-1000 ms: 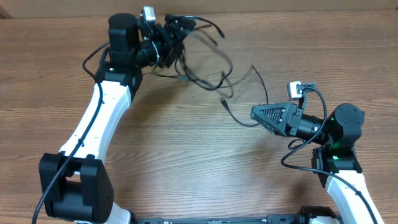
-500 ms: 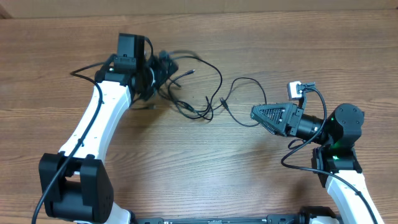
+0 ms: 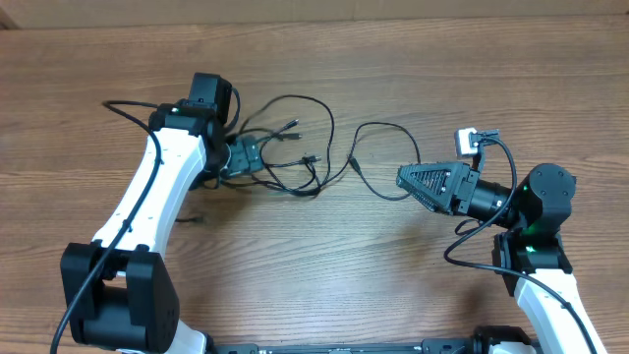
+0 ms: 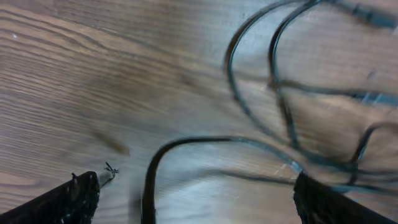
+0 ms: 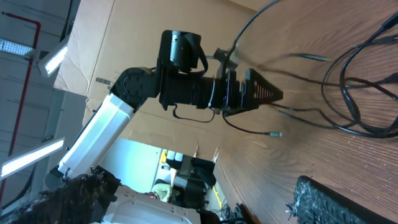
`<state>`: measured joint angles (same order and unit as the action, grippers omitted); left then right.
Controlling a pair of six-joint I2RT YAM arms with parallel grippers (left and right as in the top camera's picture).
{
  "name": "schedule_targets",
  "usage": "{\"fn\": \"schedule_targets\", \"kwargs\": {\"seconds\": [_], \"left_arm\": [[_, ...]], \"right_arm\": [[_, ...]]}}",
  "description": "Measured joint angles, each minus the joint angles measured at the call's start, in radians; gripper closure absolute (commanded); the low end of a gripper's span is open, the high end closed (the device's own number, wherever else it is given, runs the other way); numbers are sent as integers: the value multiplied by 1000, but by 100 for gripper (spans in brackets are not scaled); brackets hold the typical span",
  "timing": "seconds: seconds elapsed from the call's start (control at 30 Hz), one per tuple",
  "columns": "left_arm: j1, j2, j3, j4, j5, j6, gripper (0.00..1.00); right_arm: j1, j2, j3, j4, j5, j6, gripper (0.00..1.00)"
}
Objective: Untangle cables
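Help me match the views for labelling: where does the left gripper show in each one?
Overhead: left gripper upper left of centre, at the cables' left end.
Left wrist: its fingers fill both bottom corners.
Right wrist: gripper just above centre, pointing right.
Shared landmark: the cables.

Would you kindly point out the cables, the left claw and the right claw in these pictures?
cables (image 3: pixel 311 160), overhead view, on a plug end in the middle of the tangle.
left claw (image 4: pixel 198 186), left wrist view, midway between its fingertips.
right claw (image 3: pixel 401 180), overhead view, midway between its fingertips.
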<state>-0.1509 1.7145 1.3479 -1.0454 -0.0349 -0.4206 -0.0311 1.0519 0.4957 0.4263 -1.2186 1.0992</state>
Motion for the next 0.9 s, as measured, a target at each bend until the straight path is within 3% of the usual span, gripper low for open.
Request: {"fn": "schedule_targets", "kwargs": {"seconds": [0.43, 0.73, 0.9], "left_arm": [[0, 0, 0, -86, -8, 246, 0], [0, -4, 15, 54, -46, 294, 1], [0, -4, 148, 151, -135, 339, 0]], "right_arm": [[0, 0, 0, 0, 7, 0, 0], [0, 0, 0, 0, 23, -1, 0], [0, 0, 0, 0, 31, -8, 0]]}}
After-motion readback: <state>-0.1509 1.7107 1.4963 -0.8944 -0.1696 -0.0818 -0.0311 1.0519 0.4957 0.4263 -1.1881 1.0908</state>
